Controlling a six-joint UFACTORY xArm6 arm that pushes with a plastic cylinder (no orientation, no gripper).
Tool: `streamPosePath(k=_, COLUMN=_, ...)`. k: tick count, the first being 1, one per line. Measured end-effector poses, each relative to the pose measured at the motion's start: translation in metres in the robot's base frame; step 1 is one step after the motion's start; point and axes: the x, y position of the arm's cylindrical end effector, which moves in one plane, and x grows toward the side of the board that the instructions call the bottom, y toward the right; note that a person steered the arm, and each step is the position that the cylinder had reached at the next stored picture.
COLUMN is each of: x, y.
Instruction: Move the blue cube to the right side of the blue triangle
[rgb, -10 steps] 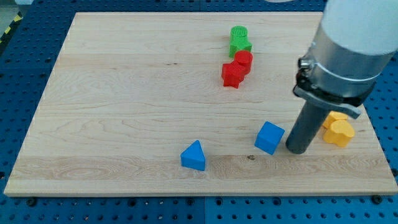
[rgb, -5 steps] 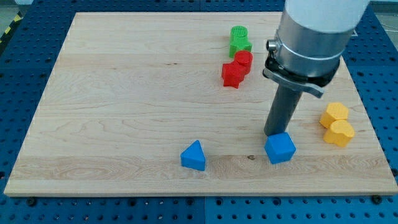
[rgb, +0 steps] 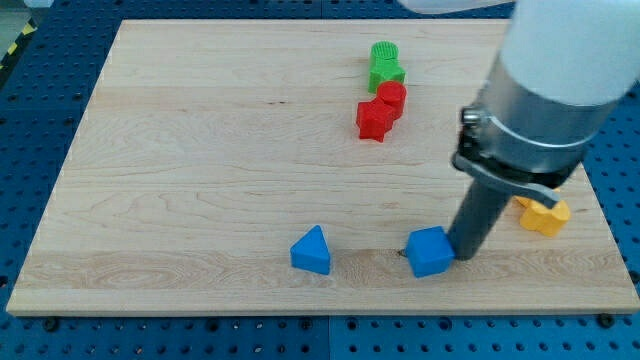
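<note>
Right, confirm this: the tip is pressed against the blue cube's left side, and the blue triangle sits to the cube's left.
Not quite: in the camera view my tip is against the right side of the blue cube, not its left. The blue triangle does sit to the cube's left.

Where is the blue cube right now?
The blue cube sits near the view's bottom edge of the board, to the view's right of the blue triangle, with my tip right against its right side.

No readable txt, labels or nos. anywhere on board/blocks.
</note>
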Motion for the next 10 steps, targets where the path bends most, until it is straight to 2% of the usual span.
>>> streamPosePath(k=3, x=-0.001, y=-0.050)
streamPosePath(k=5, x=0.050, y=-0.020)
streamPosePath(k=7, x=0.042, y=-0.068)
streamPosePath(k=9, x=0.032, y=-0.071)
streamPosePath(k=10, x=0.042, y=-0.065)
